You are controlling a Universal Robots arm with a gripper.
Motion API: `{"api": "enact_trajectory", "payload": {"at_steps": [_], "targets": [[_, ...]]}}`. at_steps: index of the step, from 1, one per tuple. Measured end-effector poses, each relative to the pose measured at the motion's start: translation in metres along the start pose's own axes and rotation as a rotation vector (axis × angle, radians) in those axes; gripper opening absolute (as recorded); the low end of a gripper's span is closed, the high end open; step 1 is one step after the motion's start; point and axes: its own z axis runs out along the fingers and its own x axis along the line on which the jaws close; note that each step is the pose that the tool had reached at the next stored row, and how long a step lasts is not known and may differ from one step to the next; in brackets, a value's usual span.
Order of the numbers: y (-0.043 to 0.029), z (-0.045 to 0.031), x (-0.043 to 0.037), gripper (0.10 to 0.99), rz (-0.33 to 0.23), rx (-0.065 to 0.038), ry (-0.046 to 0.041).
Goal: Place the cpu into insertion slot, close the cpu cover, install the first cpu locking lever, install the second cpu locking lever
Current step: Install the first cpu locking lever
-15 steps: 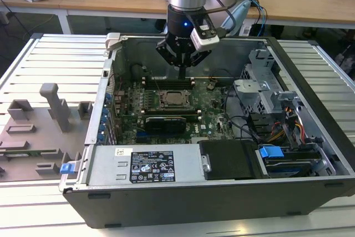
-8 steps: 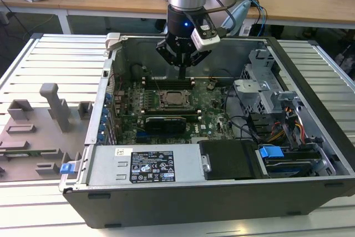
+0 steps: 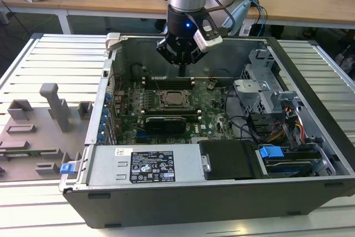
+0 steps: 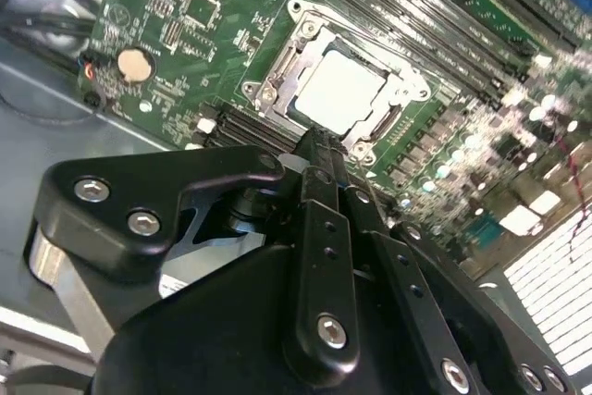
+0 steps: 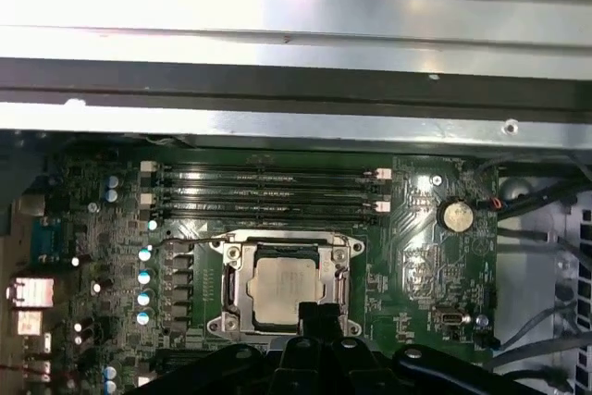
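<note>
The cpu (image 5: 289, 289) lies flat in the insertion slot (image 5: 337, 267) on the green motherboard (image 5: 416, 265), its silvery top showing. The cpu cover (image 5: 237, 270) is down, framing the chip through its square window. A thin lever wire (image 5: 185, 242) runs out from one corner of the socket. In the exterior view the cpu (image 3: 175, 99) sits mid-board, and my gripper (image 3: 183, 72) hangs a short way above and behind it inside the case. Its black fingers are pressed together and hold nothing. In both wrist views the cpu (image 4: 342, 90) lies just beyond the shut gripper (image 4: 319, 143).
The open computer case (image 3: 310, 76) surrounds the board with metal walls. Long black memory slots (image 5: 268, 190) run beside the socket, and a coin battery (image 5: 455, 216) sits near them. A drive cage and cables (image 3: 277, 109) fill the exterior view's right; a power supply (image 3: 147, 165) lies in front.
</note>
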Motion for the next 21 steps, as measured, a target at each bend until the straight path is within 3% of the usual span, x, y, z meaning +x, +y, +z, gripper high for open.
{"api": "enact_trajectory", "payload": {"at_steps": [2,10,21], "targets": [[0.0000,0.0000,0.0000,0.106,-0.036,-0.001,0.0004],[0.0000,0.0000,0.0003,0.106,-0.037,-0.001,0.0004],[0.0010,0.0001,0.0164,0.106,-0.037,-0.001,0.0005]]}}
